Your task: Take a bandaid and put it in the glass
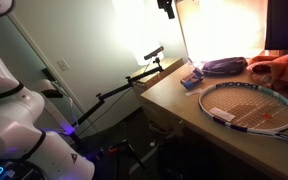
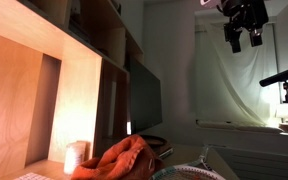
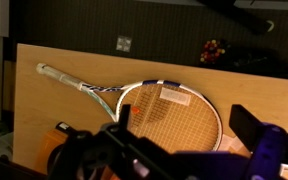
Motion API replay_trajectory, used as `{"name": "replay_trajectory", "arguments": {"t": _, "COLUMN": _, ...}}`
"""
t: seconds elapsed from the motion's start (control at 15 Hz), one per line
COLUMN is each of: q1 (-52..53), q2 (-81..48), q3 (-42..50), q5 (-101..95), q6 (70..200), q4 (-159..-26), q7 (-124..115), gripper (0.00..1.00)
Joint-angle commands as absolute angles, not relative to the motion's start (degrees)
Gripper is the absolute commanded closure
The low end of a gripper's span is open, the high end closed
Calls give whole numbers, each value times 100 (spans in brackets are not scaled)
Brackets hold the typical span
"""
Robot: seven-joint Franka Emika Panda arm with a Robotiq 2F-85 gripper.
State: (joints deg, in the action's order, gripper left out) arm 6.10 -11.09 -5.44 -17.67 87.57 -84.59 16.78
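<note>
Tool (image 2: pixel 243 42) high above the desk (image 1: pixel 169 95), its two fingers (image 2: pixel 232 40) spread apart, nothing between them. Straight beneath it in the wrist view: tennis racket (image 3: pixel 169 110) lying flat, handle reaching away to one side. Small pale glass (image 2: pixel 76 155) upright on the desk in an exterior view, far below the tool and off to its side, just beside a crumpled orange cloth (image 2: pixel 124 160). Small flat blue box (image 1: pixel 191 78) near the racket's head. A small pale strip, perhaps a bandaid, can be made out.

Tennis racket (image 3: pixel 162 108) on wooden desk (image 3: pixel 256 92)
</note>
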Motion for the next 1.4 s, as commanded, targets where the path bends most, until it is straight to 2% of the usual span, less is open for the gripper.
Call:
{"name": "replay_trajectory", "arguments": {"t": 0.0, "q1": 613, "q2": -1147, "q3": -551, "q5": -1770, "q6": 8721, "q4": -8403, "q7": 1678, "gripper": 0}}
{"name": "replay_trajectory", "arguments": {"t": 1.33, "q1": 624, "q2": -1167, "q3": -552, "q5": -1770, "q6": 8650, "q4": -8322, "q7": 1677, "gripper": 0}}
